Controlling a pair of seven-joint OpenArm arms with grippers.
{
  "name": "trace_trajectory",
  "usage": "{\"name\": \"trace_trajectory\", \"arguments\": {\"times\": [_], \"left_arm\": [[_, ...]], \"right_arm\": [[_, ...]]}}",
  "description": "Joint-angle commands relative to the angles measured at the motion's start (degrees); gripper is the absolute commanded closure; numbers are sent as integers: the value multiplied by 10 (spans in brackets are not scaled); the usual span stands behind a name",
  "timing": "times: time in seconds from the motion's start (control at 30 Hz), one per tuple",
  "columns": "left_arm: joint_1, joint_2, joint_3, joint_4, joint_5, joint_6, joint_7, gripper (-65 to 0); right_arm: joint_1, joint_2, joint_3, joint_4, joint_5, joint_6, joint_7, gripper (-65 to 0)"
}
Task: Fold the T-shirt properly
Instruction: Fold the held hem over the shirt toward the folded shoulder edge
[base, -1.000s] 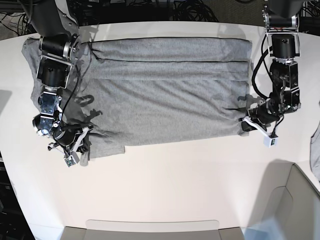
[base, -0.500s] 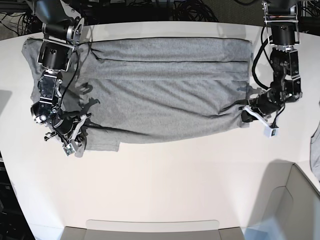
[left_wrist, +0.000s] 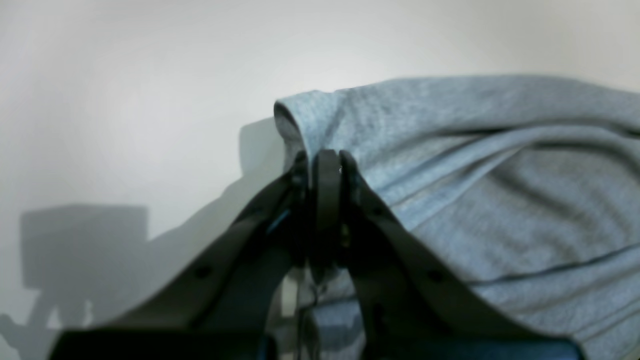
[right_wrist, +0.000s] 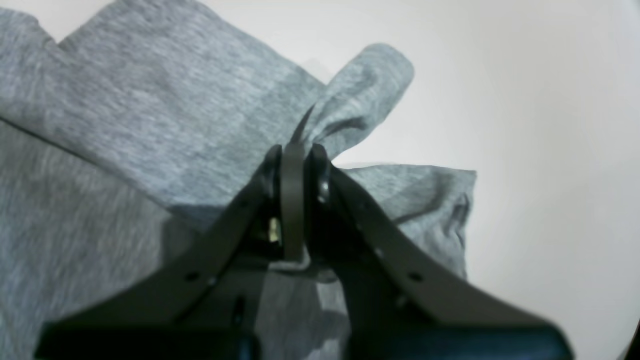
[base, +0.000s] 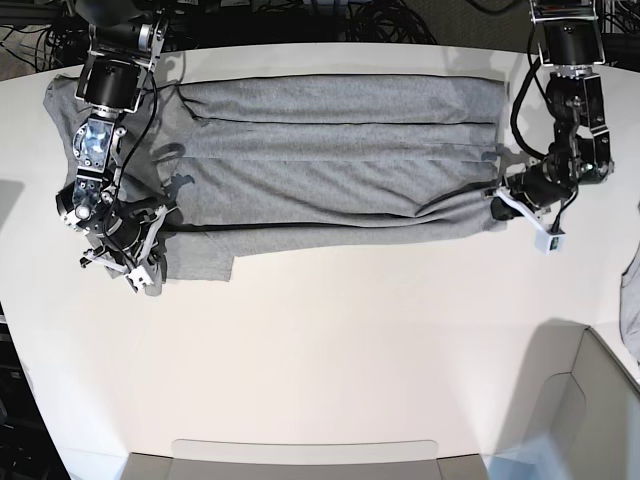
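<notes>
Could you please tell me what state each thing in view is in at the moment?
T-shirt: partly folded, its near edge pinched at both ends, fabric between slightly slack.
Left gripper: closed on the shirt's edge.
Right gripper: closed on the shirt's edge, a bunched bit poking out past the tips.
Grey cloth at the table's side: lying rumpled, cut off by the picture's edge.

A white table (base: 350, 360) is seen beneath the work area. At its near edge, a grey plastic bin (base: 575, 420) is partly shown. Dark cables (base: 28, 40) are visible in the far corner.
</notes>
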Motion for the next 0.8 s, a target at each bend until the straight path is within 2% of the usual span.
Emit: {"name": "trace_trajectory", "arguments": {"times": [0.0, 0.2, 0.43, 0.63, 0.77], "left_arm": [[-3, -11, -6, 20, -6, -2, -5, 0], [22, -11, -12, 95, -7, -2, -5, 0], [18, 18, -65, 120, -7, -2, 51, 0], [21, 22, -69, 169, -6, -2, 83, 0], [34, 23, -69, 170, -5, -2, 86, 0]], "right_arm": [[9, 7, 5, 19, 5, 6, 8, 0], [6, -2, 71, 41, 2, 6, 7, 0], [2, -2, 77, 59, 2, 6, 6, 0], [-6, -4, 77, 103, 4, 6, -54, 0], [-22, -9, 77, 127, 4, 6, -64, 0]]}}
